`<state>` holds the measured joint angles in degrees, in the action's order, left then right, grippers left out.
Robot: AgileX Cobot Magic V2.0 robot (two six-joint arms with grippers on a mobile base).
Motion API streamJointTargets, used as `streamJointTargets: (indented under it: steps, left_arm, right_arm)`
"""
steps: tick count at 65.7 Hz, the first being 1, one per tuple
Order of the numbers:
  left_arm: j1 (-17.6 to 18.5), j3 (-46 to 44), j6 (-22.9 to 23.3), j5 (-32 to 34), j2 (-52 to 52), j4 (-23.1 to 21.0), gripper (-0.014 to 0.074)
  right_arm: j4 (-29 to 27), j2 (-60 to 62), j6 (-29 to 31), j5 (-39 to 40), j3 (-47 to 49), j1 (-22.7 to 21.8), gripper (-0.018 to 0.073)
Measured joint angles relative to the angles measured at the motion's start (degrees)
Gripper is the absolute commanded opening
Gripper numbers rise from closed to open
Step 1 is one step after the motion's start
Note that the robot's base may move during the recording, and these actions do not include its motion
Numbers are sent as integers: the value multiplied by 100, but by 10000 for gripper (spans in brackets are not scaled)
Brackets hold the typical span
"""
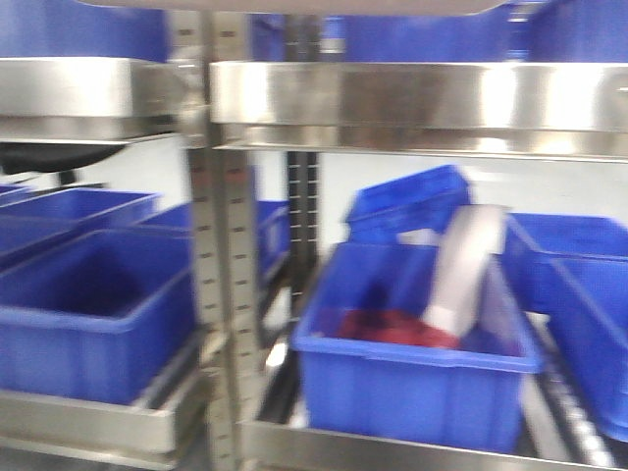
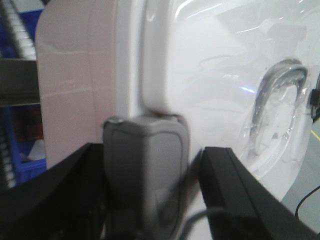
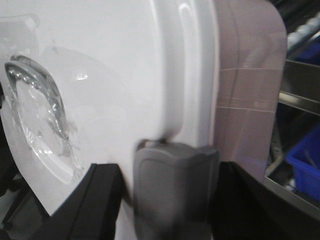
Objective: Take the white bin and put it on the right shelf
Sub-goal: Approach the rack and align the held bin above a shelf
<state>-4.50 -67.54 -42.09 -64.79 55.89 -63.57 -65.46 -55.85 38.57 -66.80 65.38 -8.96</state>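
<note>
Honestly, no brand or label can be read anywhere; the front view is blurred, and the tub's surfaces show only reflections.

The white bin (image 2: 70, 75) fills both wrist views. Its pinkish body is on the outer side of each view and its glossy lid (image 2: 210, 65) faces the cameras, with a clear moulded handle (image 2: 272, 85) set near the far edge of the lid, away from the body.

The left gripper (image 2: 145, 127) is at the edge of the lid. One grey finger (image 2: 145, 170) lies flat on the rim, just where the lid meets the body. The opposite finger is hidden behind the tub, so the hold appears closed on the rim. The right gripper (image 3: 175, 152) does the same on the other side: its grey finger (image 3: 175, 195) touches the lid's rim and its partner is not visible.

Behind the tub, at the outer edge of the right wrist view, there is a steel rail and a blue crate (image 3: 305, 167).

From the front, the right shelf (image 1: 422, 98) shows its wide brushed rail beside a perforated upright (image 1: 224, 245). Below the rail stand blue open crates (image 1: 412, 388); one holds something red (image 1: 388, 329) and a pale tilted object (image 1: 466, 260). A pale strip along the top edge may be the tub; I cannot tell.
</note>
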Motion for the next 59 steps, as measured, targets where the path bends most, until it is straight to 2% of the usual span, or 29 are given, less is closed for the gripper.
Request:
streamJointTargets:
  steps: [59]
  left_arm:
    - [0, 0, 0, 0, 0, 0, 241]
  right_arm:
    - [0, 0, 0, 0, 0, 0, 414]
